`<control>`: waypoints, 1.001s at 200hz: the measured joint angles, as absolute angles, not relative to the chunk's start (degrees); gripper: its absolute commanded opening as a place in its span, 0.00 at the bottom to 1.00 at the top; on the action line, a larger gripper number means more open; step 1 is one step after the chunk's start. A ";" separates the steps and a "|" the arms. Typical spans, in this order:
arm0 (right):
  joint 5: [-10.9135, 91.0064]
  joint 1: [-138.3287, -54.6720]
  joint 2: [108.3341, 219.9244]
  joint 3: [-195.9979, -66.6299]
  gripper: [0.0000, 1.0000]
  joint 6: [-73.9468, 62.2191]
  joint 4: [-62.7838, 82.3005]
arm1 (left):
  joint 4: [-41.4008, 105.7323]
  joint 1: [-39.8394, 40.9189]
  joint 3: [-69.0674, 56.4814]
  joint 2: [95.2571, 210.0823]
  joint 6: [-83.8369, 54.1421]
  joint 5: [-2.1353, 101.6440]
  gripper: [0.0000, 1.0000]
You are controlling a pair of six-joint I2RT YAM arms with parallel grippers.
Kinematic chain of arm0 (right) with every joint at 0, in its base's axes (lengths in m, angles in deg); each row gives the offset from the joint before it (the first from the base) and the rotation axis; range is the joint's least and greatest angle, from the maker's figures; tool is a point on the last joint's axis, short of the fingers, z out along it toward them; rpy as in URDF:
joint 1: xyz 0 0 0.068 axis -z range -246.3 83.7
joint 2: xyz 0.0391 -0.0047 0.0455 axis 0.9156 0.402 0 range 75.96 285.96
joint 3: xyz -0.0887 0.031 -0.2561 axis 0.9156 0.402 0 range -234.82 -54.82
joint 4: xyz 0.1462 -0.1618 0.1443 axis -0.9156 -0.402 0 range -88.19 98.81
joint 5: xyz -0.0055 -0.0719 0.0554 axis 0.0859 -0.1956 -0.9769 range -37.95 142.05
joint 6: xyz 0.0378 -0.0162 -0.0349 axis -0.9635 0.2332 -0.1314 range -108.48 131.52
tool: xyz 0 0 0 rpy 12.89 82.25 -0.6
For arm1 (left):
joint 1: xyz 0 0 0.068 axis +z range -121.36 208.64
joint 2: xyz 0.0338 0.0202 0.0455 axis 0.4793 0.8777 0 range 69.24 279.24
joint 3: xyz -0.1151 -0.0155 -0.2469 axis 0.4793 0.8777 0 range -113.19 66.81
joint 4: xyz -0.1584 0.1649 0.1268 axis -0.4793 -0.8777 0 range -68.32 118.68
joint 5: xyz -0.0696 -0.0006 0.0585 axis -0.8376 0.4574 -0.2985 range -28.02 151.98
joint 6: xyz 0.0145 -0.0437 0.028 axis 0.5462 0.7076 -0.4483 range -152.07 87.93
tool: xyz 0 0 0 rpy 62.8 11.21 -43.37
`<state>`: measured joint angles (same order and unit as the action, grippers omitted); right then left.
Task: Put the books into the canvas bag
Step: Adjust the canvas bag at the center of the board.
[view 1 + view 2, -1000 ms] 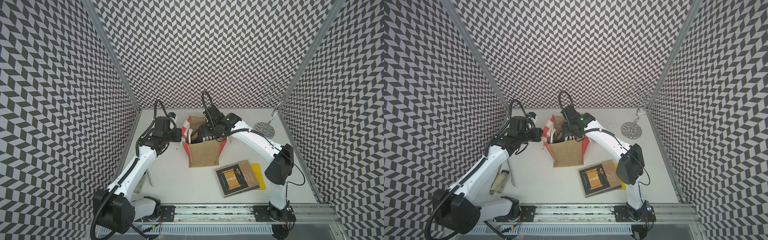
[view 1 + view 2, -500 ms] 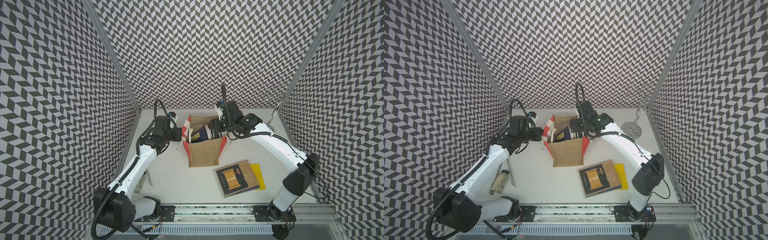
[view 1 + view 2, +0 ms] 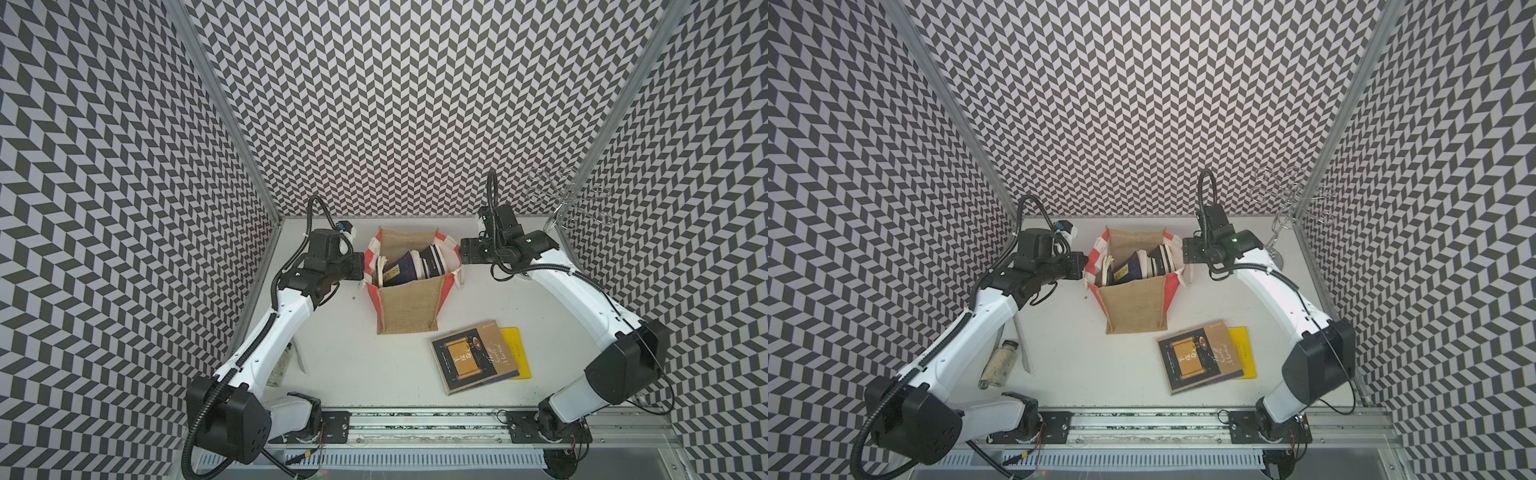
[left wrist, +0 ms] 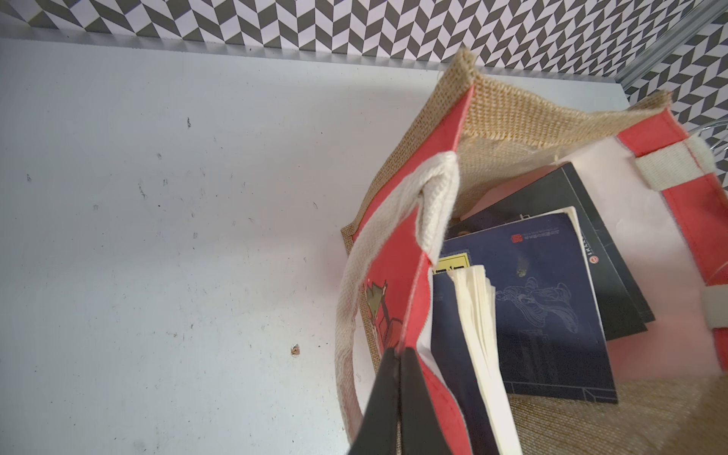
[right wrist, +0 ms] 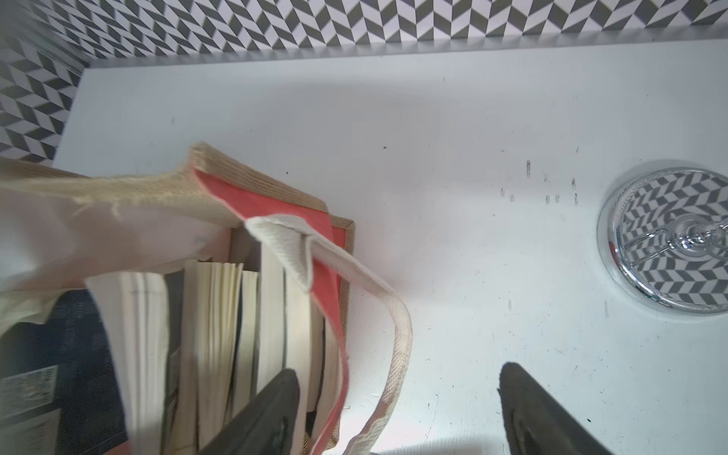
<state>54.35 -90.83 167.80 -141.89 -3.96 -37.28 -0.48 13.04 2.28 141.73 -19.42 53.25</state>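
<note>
The canvas bag point(image 3: 409, 303) stood upright near the table's point(image 3: 353, 365) back edge, several books point(image 3: 1133, 266) standing inside it. The left gripper point(image 4: 398, 378) was clenched on the bag's red rim; the right gripper point(image 5: 398, 409) hung wide apart, straddling the opposite rim without pinching it. A brown book point(image 3: 473, 357) lay over a yellow book point(image 3: 515, 349) toward the front right.

White arm links point(image 3: 274, 332), black joints, black corrugated cables, dark fingers point(image 4: 388, 402).
</note>
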 measured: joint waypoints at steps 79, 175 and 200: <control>38.75 -91.14 173.26 -143.95 0.00 -1.25 -35.88 | -0.18 12.52 2.02 142.17 -19.36 52.38 0.00; 37.04 -101.61 164.58 -147.64 0.00 -1.76 -34.96 | 1.40 4.00 -0.45 142.28 -18.88 49.93 0.00; 38.72 -100.76 164.61 -147.49 0.00 -1.98 -35.88 | 1.09 4.67 0.38 141.84 -18.22 50.45 0.00</control>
